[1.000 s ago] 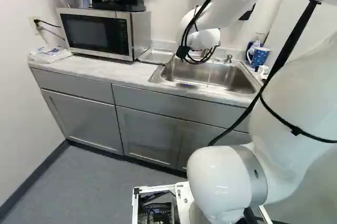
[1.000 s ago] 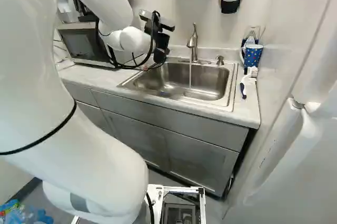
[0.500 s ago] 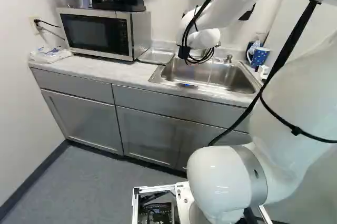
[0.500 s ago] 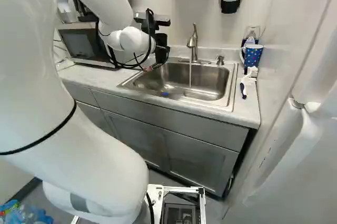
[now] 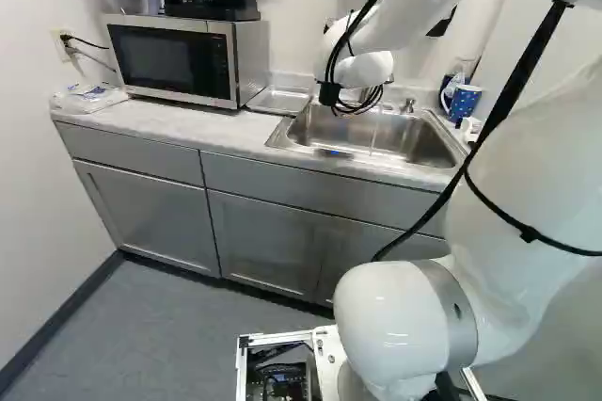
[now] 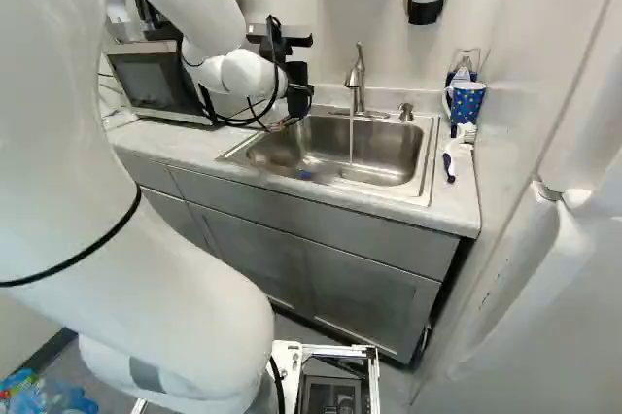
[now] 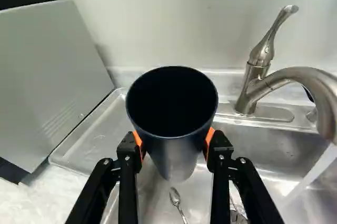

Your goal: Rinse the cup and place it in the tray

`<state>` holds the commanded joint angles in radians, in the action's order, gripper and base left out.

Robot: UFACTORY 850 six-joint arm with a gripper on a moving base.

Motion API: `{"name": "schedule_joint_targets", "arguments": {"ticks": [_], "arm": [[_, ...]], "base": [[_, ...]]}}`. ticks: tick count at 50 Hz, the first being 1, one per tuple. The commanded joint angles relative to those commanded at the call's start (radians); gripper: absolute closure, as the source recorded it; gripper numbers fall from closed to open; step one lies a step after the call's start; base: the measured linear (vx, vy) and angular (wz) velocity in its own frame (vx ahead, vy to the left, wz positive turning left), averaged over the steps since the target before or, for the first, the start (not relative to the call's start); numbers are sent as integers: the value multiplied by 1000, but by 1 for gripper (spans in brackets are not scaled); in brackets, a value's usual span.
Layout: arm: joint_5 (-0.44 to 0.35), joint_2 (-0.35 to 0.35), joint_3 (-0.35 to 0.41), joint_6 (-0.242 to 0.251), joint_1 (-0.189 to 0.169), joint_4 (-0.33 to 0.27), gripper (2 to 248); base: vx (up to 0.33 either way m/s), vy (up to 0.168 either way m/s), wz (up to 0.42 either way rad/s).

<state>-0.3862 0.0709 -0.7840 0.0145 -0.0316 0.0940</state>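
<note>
cup (image 7: 176,153) | gripped in tool (image 6: 297,76) | tap water (image 7: 316,171) running into sink (image 7: 268,148)

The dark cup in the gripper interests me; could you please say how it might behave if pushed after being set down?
The cup is probably stiff, as its rim looks round, not squeezed, between the orange pads. Its body seems to narrow below the rim, so a high push might tip it. Being round, it would likely roll on its side.

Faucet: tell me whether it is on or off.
On. A stream of water falls from the faucet into the sink.
</note>
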Motion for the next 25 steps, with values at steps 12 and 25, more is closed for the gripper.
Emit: {"name": "schedule_joint_targets", "arguments": {"ticks": [12, 25], "arm": [[0, 0, 0, 0, 0, 0, 126], [0, -5, -8, 0, 4, 0, 126]], "base": [[0, 0, 0], [0, 0, 0]]}}
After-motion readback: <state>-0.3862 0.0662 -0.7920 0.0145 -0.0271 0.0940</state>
